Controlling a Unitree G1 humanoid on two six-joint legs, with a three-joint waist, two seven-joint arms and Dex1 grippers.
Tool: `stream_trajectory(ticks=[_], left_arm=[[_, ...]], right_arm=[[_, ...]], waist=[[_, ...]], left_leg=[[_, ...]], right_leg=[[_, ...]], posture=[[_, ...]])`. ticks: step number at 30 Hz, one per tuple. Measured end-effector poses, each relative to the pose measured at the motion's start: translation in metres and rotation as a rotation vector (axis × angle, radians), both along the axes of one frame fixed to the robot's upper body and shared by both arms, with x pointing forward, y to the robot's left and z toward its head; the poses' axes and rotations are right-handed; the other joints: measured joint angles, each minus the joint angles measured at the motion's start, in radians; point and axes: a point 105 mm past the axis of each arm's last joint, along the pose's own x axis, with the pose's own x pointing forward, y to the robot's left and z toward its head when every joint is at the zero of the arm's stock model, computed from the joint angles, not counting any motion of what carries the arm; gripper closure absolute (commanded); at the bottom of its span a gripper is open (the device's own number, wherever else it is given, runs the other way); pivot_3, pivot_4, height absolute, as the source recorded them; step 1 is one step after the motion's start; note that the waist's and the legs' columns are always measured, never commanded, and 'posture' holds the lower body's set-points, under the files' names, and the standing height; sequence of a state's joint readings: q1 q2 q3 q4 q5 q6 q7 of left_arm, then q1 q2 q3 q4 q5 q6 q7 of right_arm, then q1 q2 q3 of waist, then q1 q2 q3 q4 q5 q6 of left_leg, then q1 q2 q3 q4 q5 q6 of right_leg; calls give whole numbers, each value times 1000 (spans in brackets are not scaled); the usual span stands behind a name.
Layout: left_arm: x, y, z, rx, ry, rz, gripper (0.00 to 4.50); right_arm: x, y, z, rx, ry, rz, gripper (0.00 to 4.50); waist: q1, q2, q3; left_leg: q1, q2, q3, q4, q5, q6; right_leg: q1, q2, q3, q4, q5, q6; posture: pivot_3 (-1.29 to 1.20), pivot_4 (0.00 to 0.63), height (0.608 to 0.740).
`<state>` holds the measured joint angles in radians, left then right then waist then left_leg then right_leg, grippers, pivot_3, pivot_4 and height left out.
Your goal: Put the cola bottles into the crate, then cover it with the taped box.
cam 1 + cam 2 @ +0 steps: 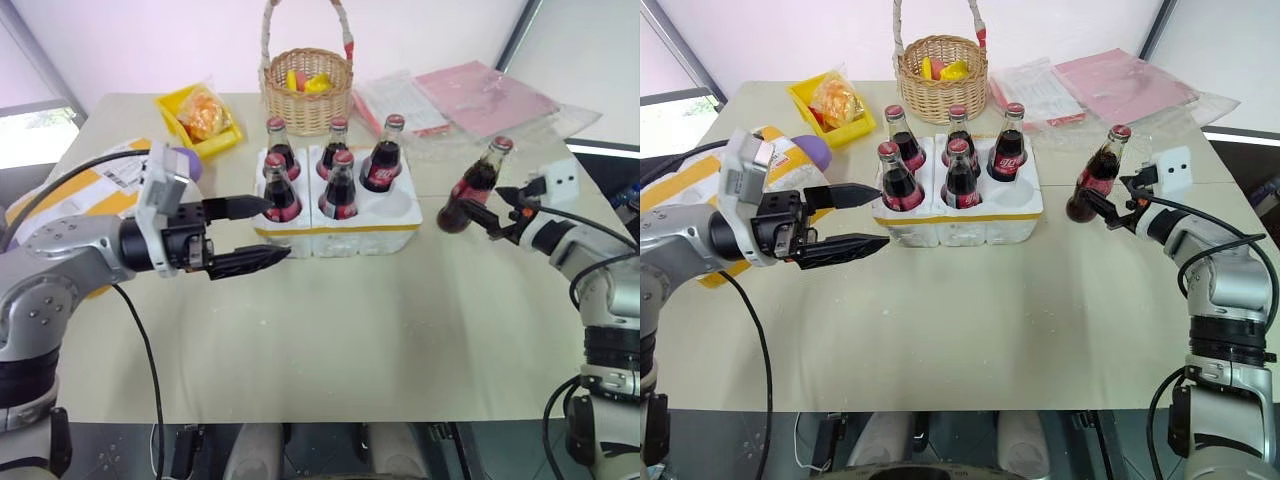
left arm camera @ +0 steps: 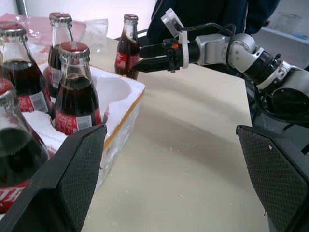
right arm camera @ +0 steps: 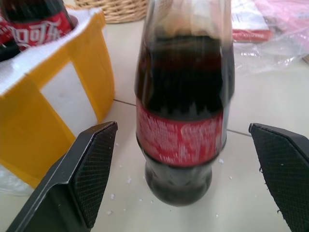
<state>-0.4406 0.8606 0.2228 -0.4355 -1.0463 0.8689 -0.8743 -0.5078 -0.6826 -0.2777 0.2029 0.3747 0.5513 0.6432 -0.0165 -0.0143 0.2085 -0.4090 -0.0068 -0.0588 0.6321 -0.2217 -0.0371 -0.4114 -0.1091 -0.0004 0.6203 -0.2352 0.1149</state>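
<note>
The crate (image 1: 340, 240), a low white foam block with a yellow band, holds several cola bottles (image 1: 282, 190) upright in its wells. Its front right well (image 1: 400, 205) is empty. One more cola bottle (image 1: 478, 185) stands on the table just right of the crate. My right gripper (image 1: 485, 203) is open, with a finger on each side of this bottle (image 3: 181, 121) and touching neither side. My left gripper (image 1: 275, 230) hangs open and empty at the crate's front left corner. The taped box (image 1: 90, 185) lies at the far left, partly hidden behind my left arm.
A wicker basket (image 1: 306, 90) stands behind the crate. A yellow tray (image 1: 198, 118) with a snack bag sits to its left. Plastic-wrapped papers (image 1: 470, 95) lie at the back right. The beige table (image 1: 350, 340) runs bare toward its front edge.
</note>
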Motion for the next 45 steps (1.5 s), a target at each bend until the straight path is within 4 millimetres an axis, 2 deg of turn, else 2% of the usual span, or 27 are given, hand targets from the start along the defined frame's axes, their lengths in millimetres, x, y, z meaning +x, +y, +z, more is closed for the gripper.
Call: stream_trajectory(ticks=[5,10,11,12,15,25,28,30,33,35,37,40,45], left_arm=[[-1,0,0,-3,1,-1,0],[-1,0,0,-2,0,2,0],[-1,0,0,-3,0,3,0],[-1,0,0,-3,0,3,0],[-1,0,1,-3,-1,4,0],[0,0,1,-4,-2,16,0],[0,-1,1,-7,0,14,0],[0,-1,1,-9,1,11,0],[-1,-1,1,-10,3,10,0],[0,-1,1,-12,3,11,0],[0,-1,1,-13,3,16,0],[1,-1,0,-13,5,25,0],[0,-1,-1,-15,8,29,0]], right_arm=[[13,7,0,24,-18,7,45],[25,13,-15,54,8,8,45],[27,13,-17,58,15,6,422],[28,13,-17,61,15,6,563],[31,13,-15,66,6,6,1740],[29,20,-13,83,0,48,1685],[27,29,-1,103,-22,115,1685],[23,42,23,121,-69,210,1685],[10,69,74,125,-201,387,1685],[2,82,98,132,-262,471,1685],[-7,94,112,143,-296,544,1685],[-13,106,111,143,-273,617,1685],[-12,121,83,89,-173,671,1685]], waist=[[-4,0,0],[-2,0,0],[-1,0,0],[-1,0,0],[-1,0,0],[-4,1,1],[-4,4,2],[-5,7,4],[-5,7,4],[-2,7,4],[-1,7,4],[2,7,4],[1,7,4]], left_leg=[[1,0,0,0,0,0],[0,0,0,0,0,0],[0,0,0,0,0,0],[0,0,0,0,0,0],[0,0,0,0,0,0],[0,1,0,-1,0,0],[0,1,0,-1,0,0],[0,1,0,-1,0,0],[0,2,-1,-2,0,0],[0,3,-1,-2,0,0],[0,3,-2,-2,0,0],[0,3,-1,-1,0,0],[0,3,-1,-1,0,0]], right_leg=[[0,1,0,0,0,0],[0,1,0,0,1,1],[0,1,0,0,1,2],[0,1,0,0,1,2],[0,1,0,0,1,2],[0,1,0,0,2,3],[-1,1,0,0,2,3],[-2,1,1,1,2,4],[-2,4,0,2,2,4],[-2,4,0,2,2,4],[-2,5,0,2,2,4],[-1,5,0,1,2,3],[-2,5,1,1,3,2]], posture=[[0,150,738],[0,150,738],[0,150,738],[0,150,738],[0,150,738],[0,150,738],[0,150,738],[0,150,738],[0,150,738],[0,150,738],[0,150,738],[0,150,738],[0,150,738]])
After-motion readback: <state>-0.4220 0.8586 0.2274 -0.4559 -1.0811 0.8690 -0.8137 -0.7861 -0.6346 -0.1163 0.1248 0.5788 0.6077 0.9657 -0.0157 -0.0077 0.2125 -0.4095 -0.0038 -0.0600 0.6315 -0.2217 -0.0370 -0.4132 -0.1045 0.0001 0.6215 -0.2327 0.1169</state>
